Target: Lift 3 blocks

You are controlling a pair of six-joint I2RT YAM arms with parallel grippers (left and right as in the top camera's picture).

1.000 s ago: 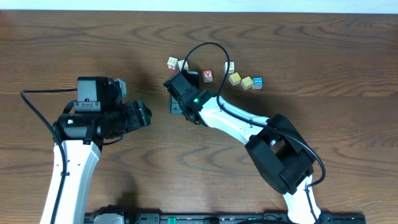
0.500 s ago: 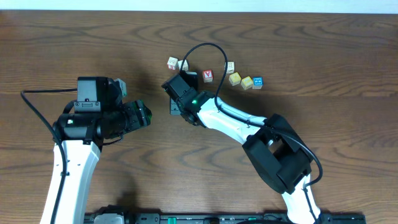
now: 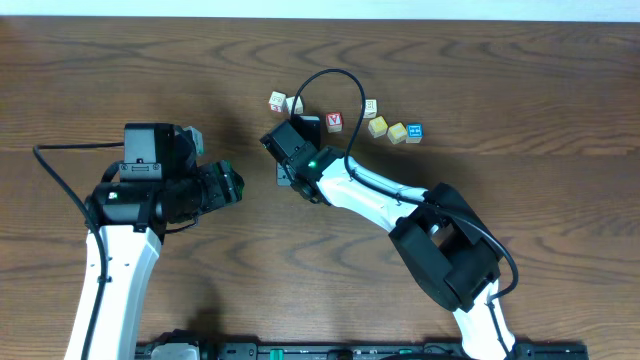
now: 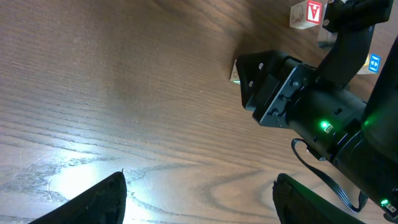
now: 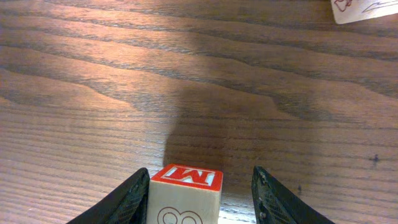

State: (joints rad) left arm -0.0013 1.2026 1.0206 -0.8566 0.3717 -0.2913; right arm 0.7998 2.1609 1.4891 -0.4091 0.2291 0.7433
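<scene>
wood table (image 3: pixel 500 60), r pincer (image 5: pixel 200 186) round cream block (image 5: pixel 186 208)

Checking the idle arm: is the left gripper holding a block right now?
No, in the left wrist view the left gripper stands open, with only bare table between its fingers.

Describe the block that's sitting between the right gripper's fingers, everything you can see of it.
The wooden alphabet cube stands flat on the wooden table. Its top face is red with a white M; the near side is pale bare wood with a dark outlined figure, cut off by the frame. The right gripper straddles it: one finger at its edge, the other standing clear.
</scene>
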